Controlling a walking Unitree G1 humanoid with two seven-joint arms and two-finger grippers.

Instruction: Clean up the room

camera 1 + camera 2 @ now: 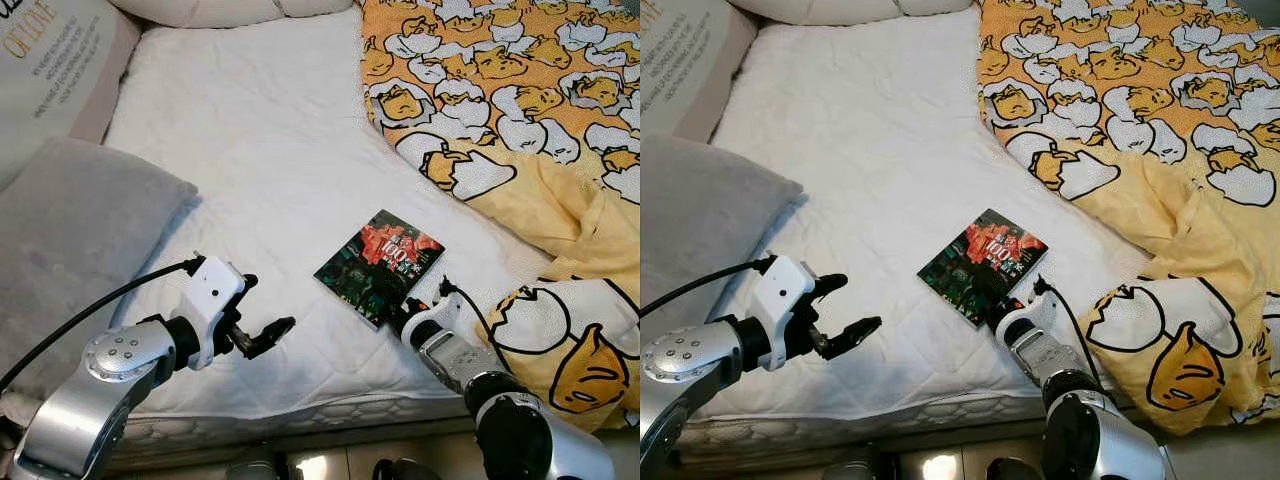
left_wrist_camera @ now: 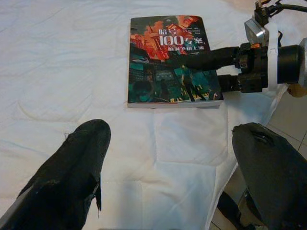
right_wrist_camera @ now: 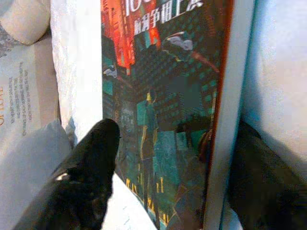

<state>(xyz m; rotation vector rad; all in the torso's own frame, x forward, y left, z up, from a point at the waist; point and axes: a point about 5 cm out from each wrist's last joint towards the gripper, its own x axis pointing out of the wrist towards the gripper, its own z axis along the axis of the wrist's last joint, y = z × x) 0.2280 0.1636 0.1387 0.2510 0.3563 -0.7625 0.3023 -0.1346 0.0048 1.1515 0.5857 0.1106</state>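
A paperback book [image 1: 380, 265] with a dark red and teal cover lies flat on the white mattress [image 1: 250, 150], near the front edge. My right gripper [image 2: 201, 72] is at the book's near corner, open: one finger [image 2: 206, 57] lies across the cover and the other [image 2: 229, 84] meets the book's edge. The right wrist view has the cover [image 3: 163, 120] between the two fingers. My left gripper [image 1: 270, 305] hovers open and empty over the bed's front edge, to the left of the book.
A yellow cartoon-print duvet [image 1: 520, 100] is heaped over the bed's right side, close to the book. A grey pillow [image 1: 80, 230] and a lettered cushion [image 1: 50, 60] lie at the left. Pale floor [image 1: 310, 465] runs below the mattress edge.
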